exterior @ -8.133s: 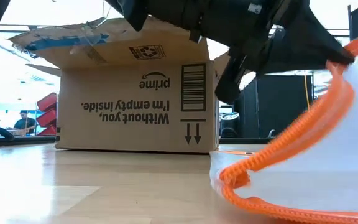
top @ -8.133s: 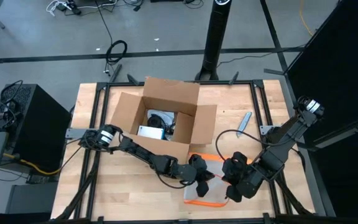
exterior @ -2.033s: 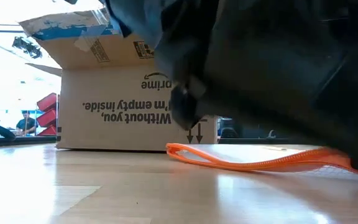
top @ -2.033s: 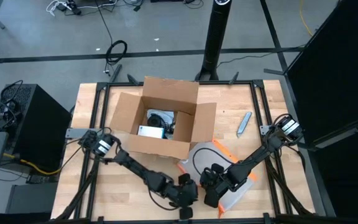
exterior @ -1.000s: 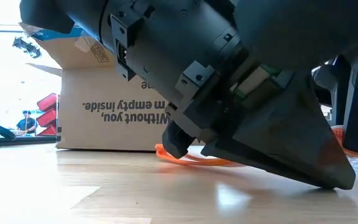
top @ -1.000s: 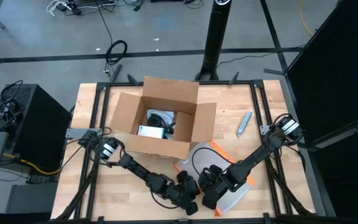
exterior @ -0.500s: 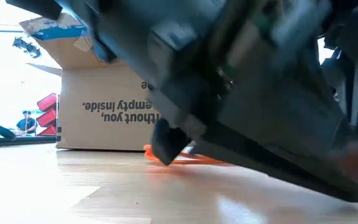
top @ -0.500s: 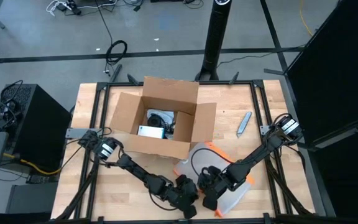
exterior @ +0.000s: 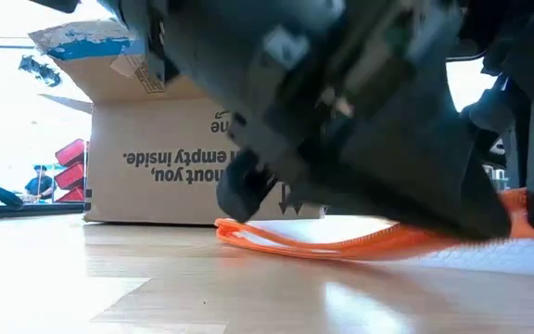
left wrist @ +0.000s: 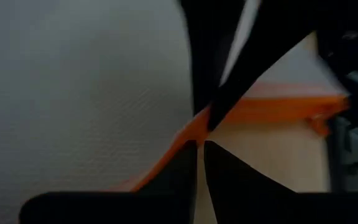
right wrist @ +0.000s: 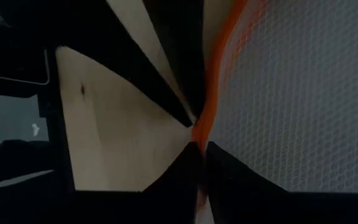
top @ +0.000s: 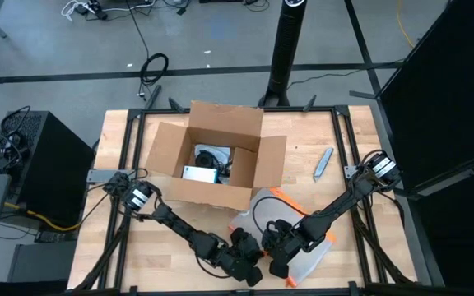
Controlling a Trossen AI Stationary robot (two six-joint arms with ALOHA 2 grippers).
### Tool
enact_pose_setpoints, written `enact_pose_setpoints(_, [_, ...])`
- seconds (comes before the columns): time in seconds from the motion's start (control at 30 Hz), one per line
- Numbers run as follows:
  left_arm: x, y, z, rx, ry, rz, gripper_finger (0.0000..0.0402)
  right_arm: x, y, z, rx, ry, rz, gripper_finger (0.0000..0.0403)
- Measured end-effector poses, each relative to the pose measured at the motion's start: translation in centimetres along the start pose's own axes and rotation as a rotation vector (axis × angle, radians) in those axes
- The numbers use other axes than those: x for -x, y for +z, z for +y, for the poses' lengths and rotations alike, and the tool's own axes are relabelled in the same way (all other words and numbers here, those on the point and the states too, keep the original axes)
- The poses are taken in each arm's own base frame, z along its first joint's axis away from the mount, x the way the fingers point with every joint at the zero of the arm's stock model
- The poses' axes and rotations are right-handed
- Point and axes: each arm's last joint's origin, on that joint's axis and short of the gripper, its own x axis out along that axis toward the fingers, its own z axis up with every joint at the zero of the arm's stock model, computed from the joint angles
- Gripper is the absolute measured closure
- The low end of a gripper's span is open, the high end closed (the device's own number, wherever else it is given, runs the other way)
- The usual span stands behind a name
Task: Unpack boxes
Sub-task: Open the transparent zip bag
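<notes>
Both claws are working low at the front of the table: the left gripper (top: 249, 261) and the right gripper (top: 276, 256) are sitting close together, each pinching shut on the orange edge of the mesh pouch (top: 304, 253). The wrist views are showing this plainly, with the left gripper's fingertips (left wrist: 199, 132) meeting on the orange border and the right gripper's fingertips (right wrist: 194, 134) closing on the same trim from the other side.

The open cardboard box (top: 216, 156) is standing toward the back of the table, flaps spread, with a white item (top: 197, 173) and dark cabling (top: 214, 156) lying inside. A small grey tool (top: 323, 164) is lying well apart on the right.

Judging by this, the step in hand is dealing with the pouch already out of the box, probably pulling its opening apart or resettling it. The next move is likely calling for the two grips to draw away from each other evenly, without either slipping off the thin trim.

For room, the pouch is lying just in front of the box's near flap, so backward travel is tight. The front table edge (top: 220, 284) is very near both wrists. Open wood is lying to the left of the left arm.
</notes>
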Motion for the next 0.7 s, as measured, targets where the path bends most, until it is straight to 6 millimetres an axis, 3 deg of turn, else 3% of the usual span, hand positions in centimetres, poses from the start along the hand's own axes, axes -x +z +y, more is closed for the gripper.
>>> enact_pose_setpoints(0.53, [-0.8, 0.2, 1.8, -0.084, 0.111, 0.042, 0.0382, -0.1, 1.0, -1.2, -0.083, -0.049, -0.018, 0.0401])
enact_pose_setpoints(0.7, [-0.7, 0.1, 1.8, -0.075, 0.100, 0.070, 0.0377, 2.0, 1.5, -0.7, -0.101, -0.097, -0.065, 0.0402])
